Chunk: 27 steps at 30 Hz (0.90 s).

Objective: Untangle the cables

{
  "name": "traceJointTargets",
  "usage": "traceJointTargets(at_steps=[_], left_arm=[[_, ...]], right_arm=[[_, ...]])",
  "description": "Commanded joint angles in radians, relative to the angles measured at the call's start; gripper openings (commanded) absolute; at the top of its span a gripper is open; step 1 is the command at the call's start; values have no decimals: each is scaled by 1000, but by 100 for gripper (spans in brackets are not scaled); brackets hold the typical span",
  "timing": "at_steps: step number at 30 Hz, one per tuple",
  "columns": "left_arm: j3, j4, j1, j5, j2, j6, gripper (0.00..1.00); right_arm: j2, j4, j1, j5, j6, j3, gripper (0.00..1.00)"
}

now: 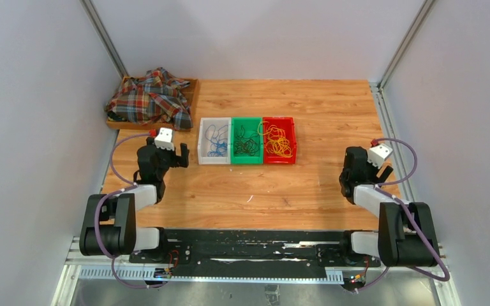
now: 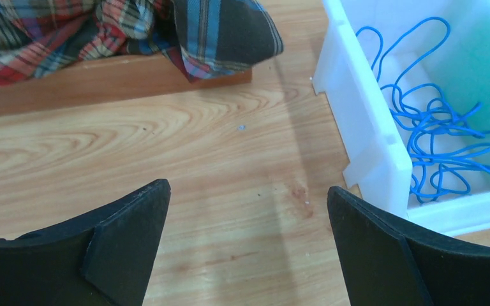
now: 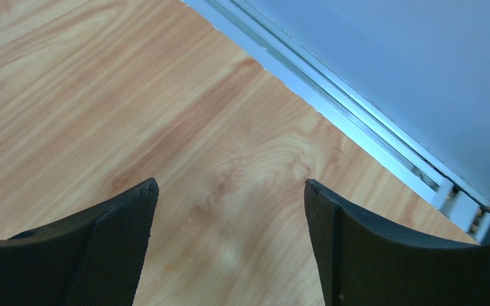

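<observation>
Cables point(image 1: 247, 141): colour-sorted in three bins point(image 1: 214, 161), middle of the table point(image 1: 319, 191) toward its far edge (tangled, I'd judge);
Left pincer point(image 2: 249, 191): wide open, empty, left edge;
Right pincer point(image 3: 230, 185): wide open, empty, right edge; both parked clear, I reckon.

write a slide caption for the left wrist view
Open left gripper over the wooden table, beside a white bin of tangled blue cables, plaid cloth behind.

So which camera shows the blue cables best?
The left wrist camera. It looks at the blue cables from close up, so you can see their tangled loops lying in the white bin. The top camera shows them too, but tiny. The right wrist camera sees only the table and a rail, no cables.
</observation>
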Motion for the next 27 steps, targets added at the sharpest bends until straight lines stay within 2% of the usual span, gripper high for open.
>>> traceJointTargets(at_steps=[1, 2, 5, 7, 8, 11, 12, 13, 16, 17, 18, 22, 25, 27], left_arm=[[-105, 316, 6, -20, 14, -49, 98], [-114, 310, 6, -30, 4, -49, 98], [-190, 456, 4, -40, 21, -44, 98], [-286, 746, 3, -52, 95, -69, 98], [-301, 786, 3, -44, 105, -69, 98], [-239, 553, 3, -60, 36, -57, 98], [-208, 498, 2, -69, 38, -58, 98], [-188, 490, 2, -78, 56, -68, 98], [-184, 485, -8, -95, 56, -66, 98], [-182, 478, -8, -97, 55, -66, 98], [-183, 491, -8, -98, 60, -66, 98], [-184, 493, -9, -96, 60, -67, 98], [-186, 498, -8, -97, 60, -68, 98], [-185, 497, -8, -96, 61, -68, 98]], right_arm=[[40, 194, -19, -75, -46, -11, 84], [38, 189, -19, -92, -52, -6, 84], [14, 212, -3, -107, -73, -26, 84], [-16, 348, 46, -61, -119, -101, 82], [-28, 393, 65, -49, -139, -128, 77], [-30, 526, 111, -31, -206, -180, 56], [-20, 556, 134, -13, -232, -186, 75], [-4, 597, 162, 13, -264, -189, 85], [77, 841, 264, 17, -464, -231, 86], [118, 935, 298, -36, -546, -252, 86], [141, 926, 318, -106, -596, -232, 86], [113, 748, 224, -243, -505, -175, 87], [97, 648, 101, -488, -416, -172, 87], [201, 820, 68, -500, -429, -194, 88]])
